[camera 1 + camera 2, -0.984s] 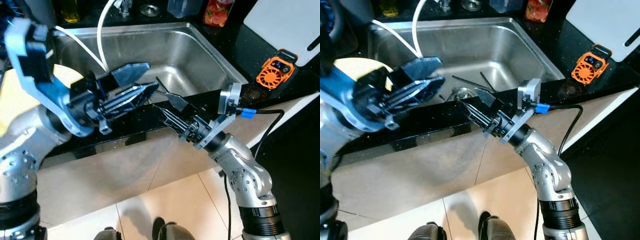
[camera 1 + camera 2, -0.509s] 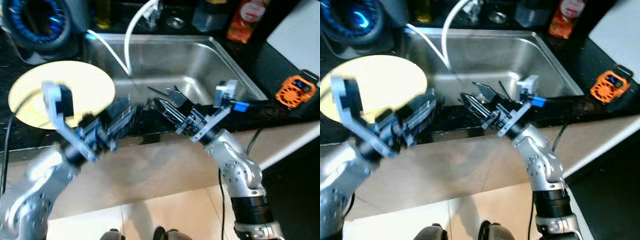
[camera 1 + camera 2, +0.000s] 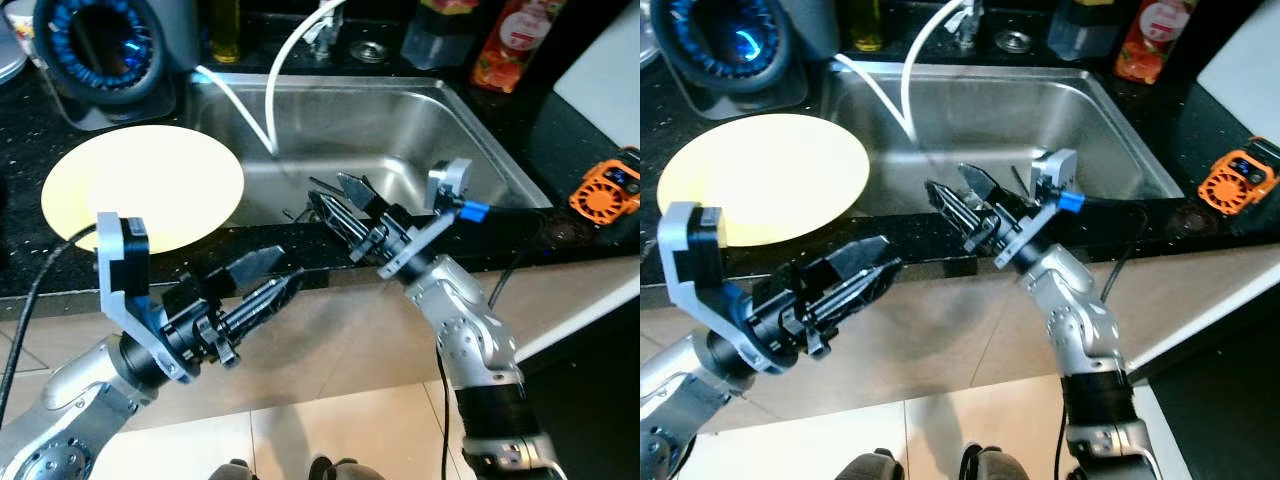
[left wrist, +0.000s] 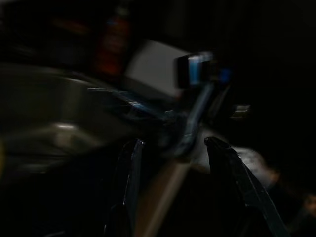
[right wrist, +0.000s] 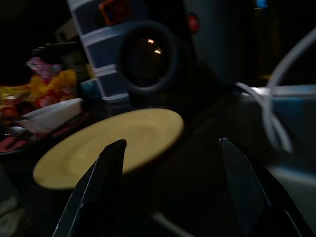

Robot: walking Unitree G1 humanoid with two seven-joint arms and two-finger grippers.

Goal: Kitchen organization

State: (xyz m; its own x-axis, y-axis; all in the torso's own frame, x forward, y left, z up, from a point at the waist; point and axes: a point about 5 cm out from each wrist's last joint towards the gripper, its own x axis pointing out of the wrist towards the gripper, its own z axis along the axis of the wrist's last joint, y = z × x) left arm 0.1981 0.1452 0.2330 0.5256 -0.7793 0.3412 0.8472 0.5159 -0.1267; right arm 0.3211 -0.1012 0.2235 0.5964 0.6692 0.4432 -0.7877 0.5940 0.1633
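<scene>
Since a second ago the left gripper [image 3: 278, 275] has dropped from over the sink to just in front of the black counter's front edge, still above counter height, and the camera has pulled back, so the whole scene sits differently in the head views.

On the robot's left, a round pale yellow plate [image 3: 143, 185] lies flat on the counter, just beside the sink's left rim. Behind it stands a dark round appliance with a blue glowing ring [image 3: 96, 45]. The left gripper hangs just in front of the counter's front edge, a little above counter height and apart from the plate, its two black fingers a little apart with nothing between them; the left wrist view is dark and blurred but shows the same gap.

In the middle is the stainless steel sink [image 3: 400, 120], with a white hose [image 3: 285, 60] curving down into it from the tap at the back. Some dark utensils [image 3: 318, 186] lie on the sink's floor; what they are is too small to tell.

The right gripper [image 3: 335, 195] reaches over the sink's front rim, pointing toward the plate, its fingers spread wide and holding nothing. In the right wrist view the plate shows between the fingers, well ahead of them.

Further right, a red-labelled bottle [image 3: 505, 45] stands at the back of the counter, and an orange device [image 3: 606, 188] lies near the counter's right end.
</scene>
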